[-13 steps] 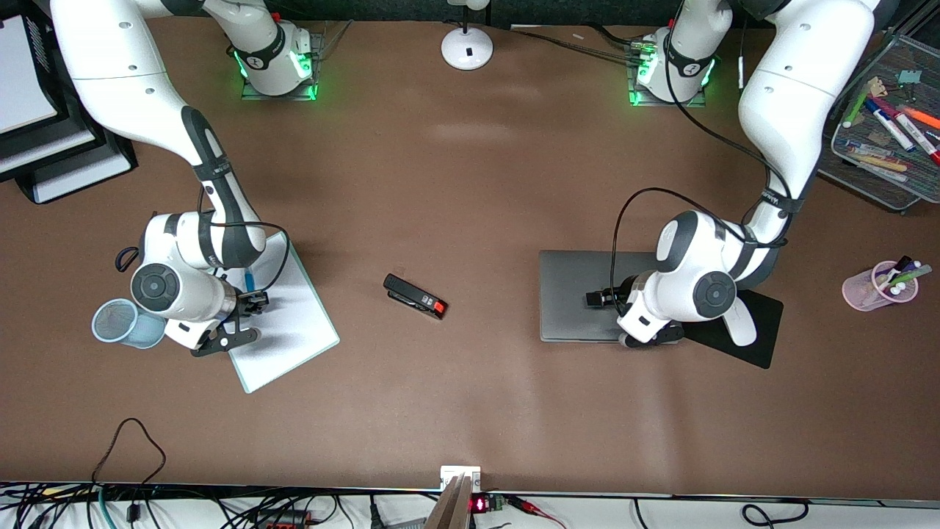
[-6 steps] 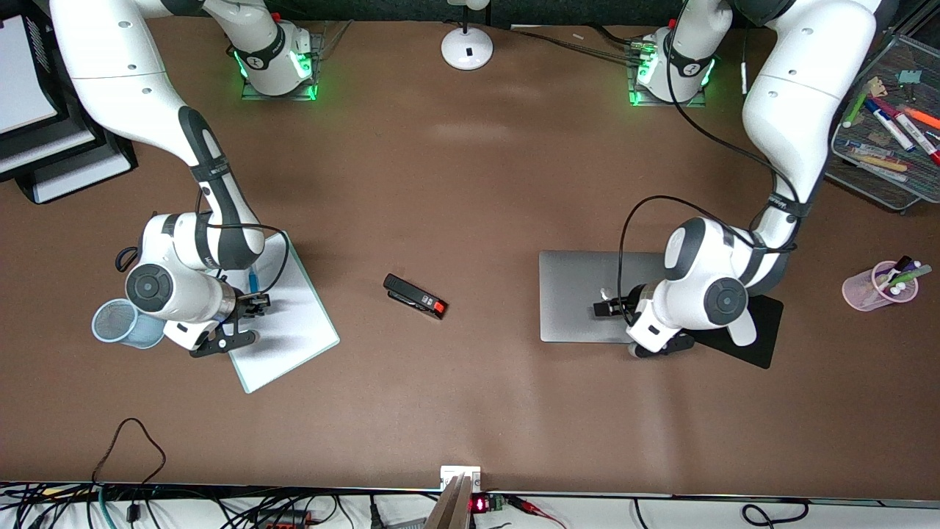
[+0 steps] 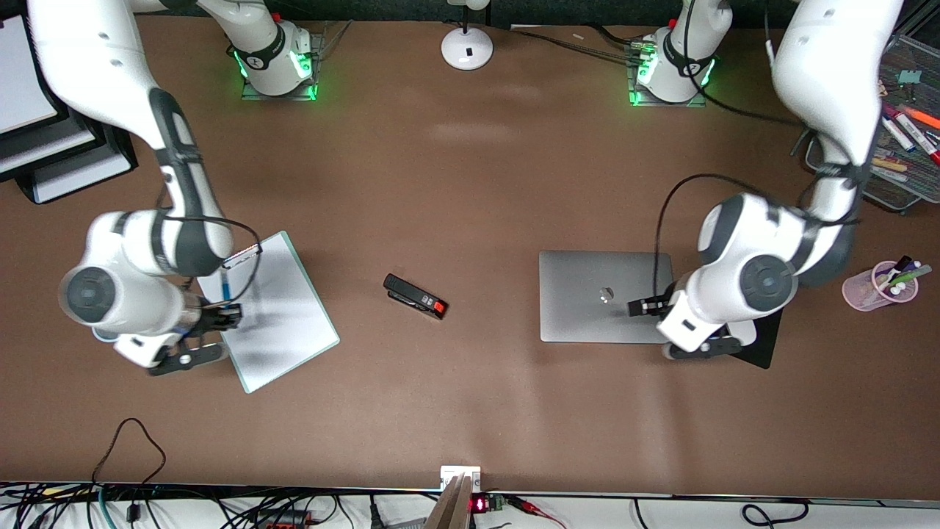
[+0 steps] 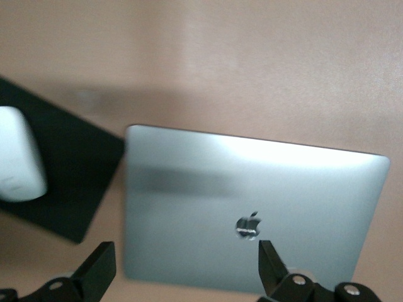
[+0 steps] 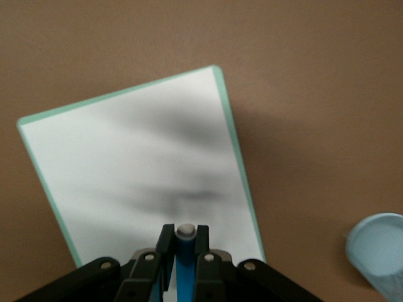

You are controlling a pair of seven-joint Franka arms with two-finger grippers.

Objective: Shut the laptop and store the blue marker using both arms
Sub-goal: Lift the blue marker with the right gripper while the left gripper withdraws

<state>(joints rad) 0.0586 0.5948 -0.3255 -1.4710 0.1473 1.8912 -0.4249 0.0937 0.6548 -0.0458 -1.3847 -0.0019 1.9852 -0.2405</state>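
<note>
The laptop (image 3: 595, 297) lies closed on the table, lid up with its apple logo showing; it also fills the left wrist view (image 4: 208, 195). My left gripper (image 3: 640, 306) hangs open and empty above the laptop's edge beside the mouse pad, its jaws wide apart in the left wrist view (image 4: 184, 258). My right gripper (image 3: 228, 317) is shut on the blue marker (image 3: 226, 283) and holds it above the white board (image 3: 283, 323). In the right wrist view the marker (image 5: 186, 270) stands between the fingers of the right gripper (image 5: 185, 236), white tip outward.
A black mouse pad (image 3: 760, 349) with a white mouse (image 4: 19, 157) lies beside the laptop. A black stapler (image 3: 415, 296) lies mid-table. A light blue cup (image 5: 381, 251) stands by the board. A pink cup of markers (image 3: 877, 288) and a mesh tray (image 3: 892, 173) sit at the left arm's end.
Both arms have risen. The right gripper has lifted the blue marker off the board and drifted toward the right arm's end. The left gripper has drawn back off the lid toward the mouse pad.
</note>
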